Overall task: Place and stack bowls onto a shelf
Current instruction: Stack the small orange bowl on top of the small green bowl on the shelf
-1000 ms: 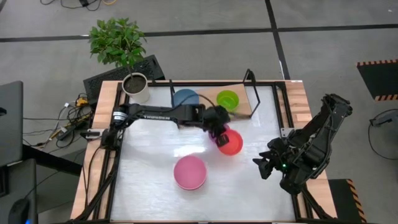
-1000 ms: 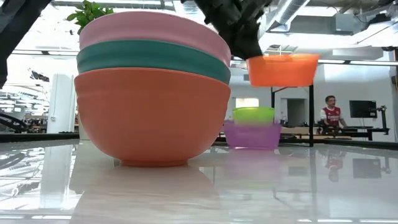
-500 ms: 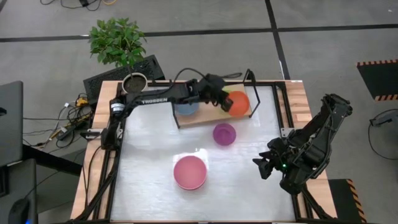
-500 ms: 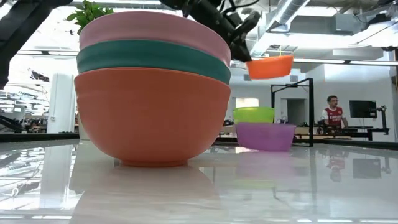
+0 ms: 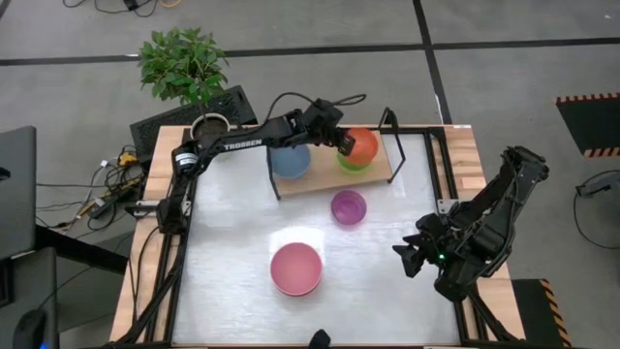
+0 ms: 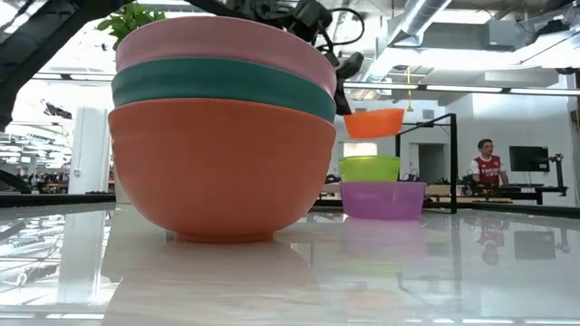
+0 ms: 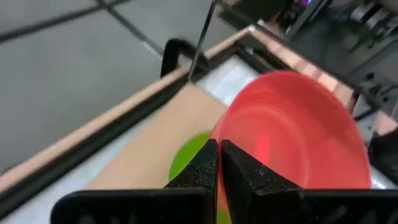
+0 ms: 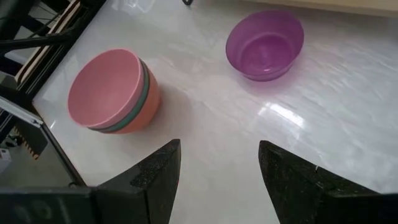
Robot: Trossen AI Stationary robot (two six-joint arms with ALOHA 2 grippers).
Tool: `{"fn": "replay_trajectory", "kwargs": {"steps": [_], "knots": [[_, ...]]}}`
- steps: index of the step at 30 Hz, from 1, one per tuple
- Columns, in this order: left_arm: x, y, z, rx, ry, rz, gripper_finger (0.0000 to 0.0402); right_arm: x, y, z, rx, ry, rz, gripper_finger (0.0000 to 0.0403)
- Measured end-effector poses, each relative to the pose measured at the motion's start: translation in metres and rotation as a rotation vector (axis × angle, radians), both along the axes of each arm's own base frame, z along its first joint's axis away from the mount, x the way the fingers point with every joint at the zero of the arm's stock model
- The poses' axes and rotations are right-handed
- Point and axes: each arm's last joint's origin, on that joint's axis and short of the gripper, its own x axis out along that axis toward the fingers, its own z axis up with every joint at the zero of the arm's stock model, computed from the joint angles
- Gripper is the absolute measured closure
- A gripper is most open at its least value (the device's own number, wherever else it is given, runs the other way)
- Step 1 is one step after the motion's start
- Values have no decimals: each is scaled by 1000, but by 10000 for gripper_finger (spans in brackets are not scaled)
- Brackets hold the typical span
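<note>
While the right gripper (image 5: pixel 407 260) was kept partly open and empty, the orange-red bowl (image 5: pixel 361 144) was pinched by the closed left gripper (image 5: pixel 343 147) above the green bowl (image 5: pixel 353 162).

- Orange-red bowl (image 5: pixel 362 144): tilted, in the air just above the green bowl (image 5: pixel 355 162).
- Green bowl: upright on the shelf (image 5: pixel 320 177), right half.
- Blue bowl (image 5: pixel 290 161): on the shelf, left half.
- Purple bowl (image 5: pixel 349 207): upright on the surface, near the shelf's front.
- Stack (image 5: pixel 295 269): pink in teal in orange, well apart.
</note>
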Motion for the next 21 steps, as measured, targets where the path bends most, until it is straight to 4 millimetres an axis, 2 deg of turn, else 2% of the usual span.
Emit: {"fn": "replay_trajectory", "kwargs": {"steps": [6, 12, 17, 21], "knots": [[3, 7, -22, -59, 47, 20, 401, 2, -3, 0, -9, 6, -10, 161], [1, 9, -24, -37, 78, 15, 401, 2, -5, -1, -28, 24, -8, 161], [-1, 12, -25, -98, 63, 23, 401, 1, -7, -1, -38, 43, -11, 161], [-2, 12, -26, -64, 97, 24, 383, 2, -8, -1, -37, 49, -16, 161]]}}
